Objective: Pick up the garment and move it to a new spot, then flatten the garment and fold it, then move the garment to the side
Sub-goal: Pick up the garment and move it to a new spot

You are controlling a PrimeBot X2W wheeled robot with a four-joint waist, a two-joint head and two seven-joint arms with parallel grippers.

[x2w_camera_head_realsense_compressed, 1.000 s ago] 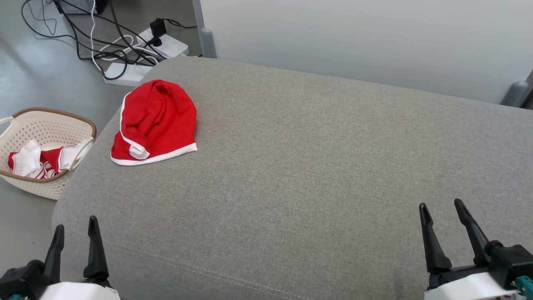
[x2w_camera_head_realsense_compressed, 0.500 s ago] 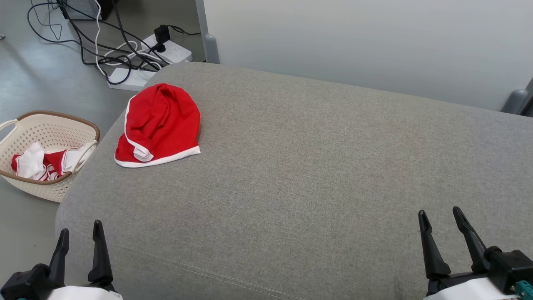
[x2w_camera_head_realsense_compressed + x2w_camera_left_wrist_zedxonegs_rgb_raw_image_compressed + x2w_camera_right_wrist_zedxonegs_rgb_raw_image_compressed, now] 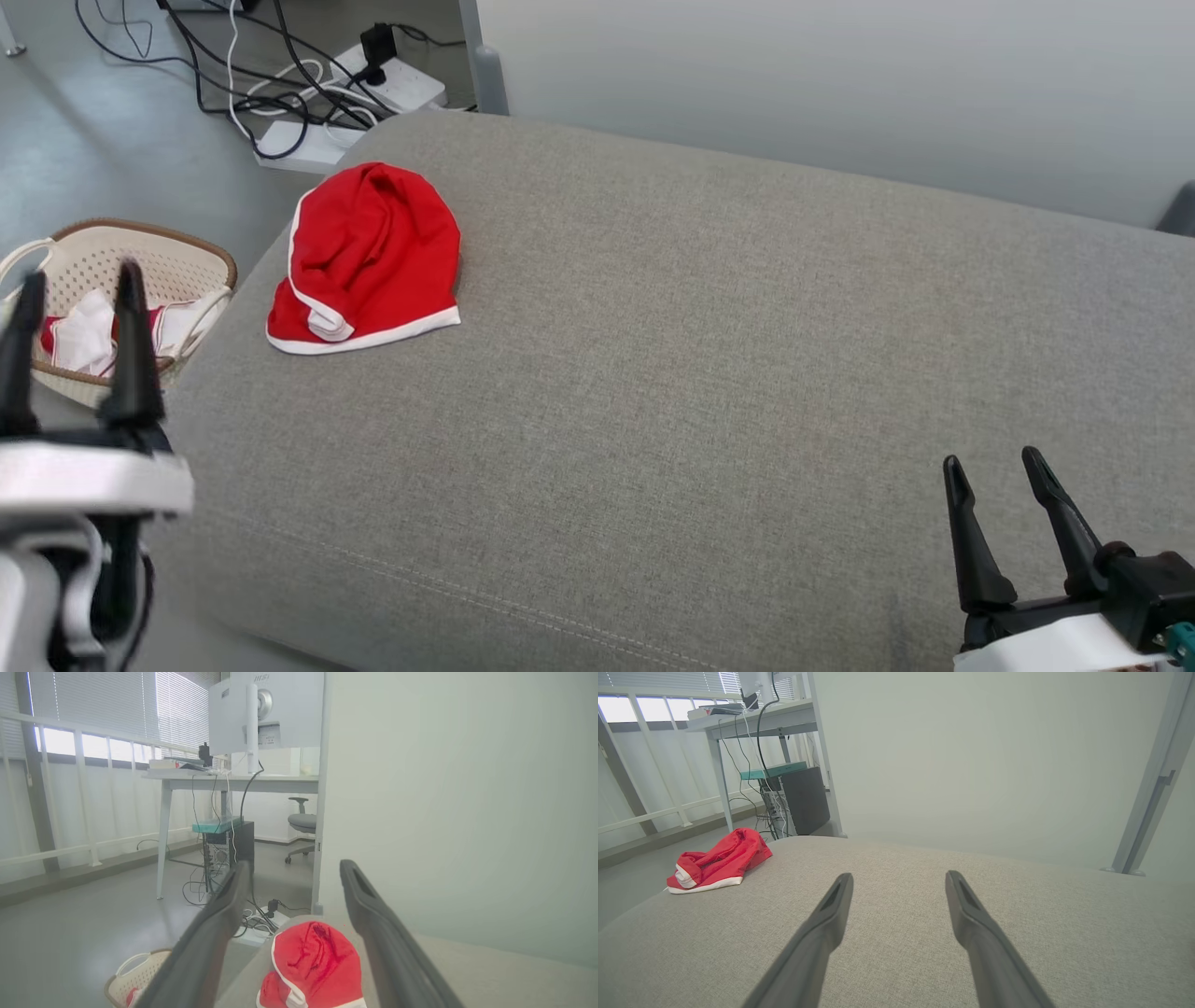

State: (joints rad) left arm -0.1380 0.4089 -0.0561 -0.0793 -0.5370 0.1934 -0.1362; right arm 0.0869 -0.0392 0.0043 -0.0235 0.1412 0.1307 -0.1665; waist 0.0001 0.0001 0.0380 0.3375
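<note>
Because the crumpled red white-trimmed garment [image 3: 369,257] lies unlifted, upper left on the grey upholstered cushion [image 3: 700,373], left pincer [image 3: 81,273] and right pincer [image 3: 991,457] gape empty, presumably for grasping.

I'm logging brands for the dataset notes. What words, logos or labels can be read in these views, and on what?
"MSI": logo on the back of the monitor, left wrist view.
Sticker low on the monitor's back: too small to read.
Garment, basket, power strip: no readable text.
</note>
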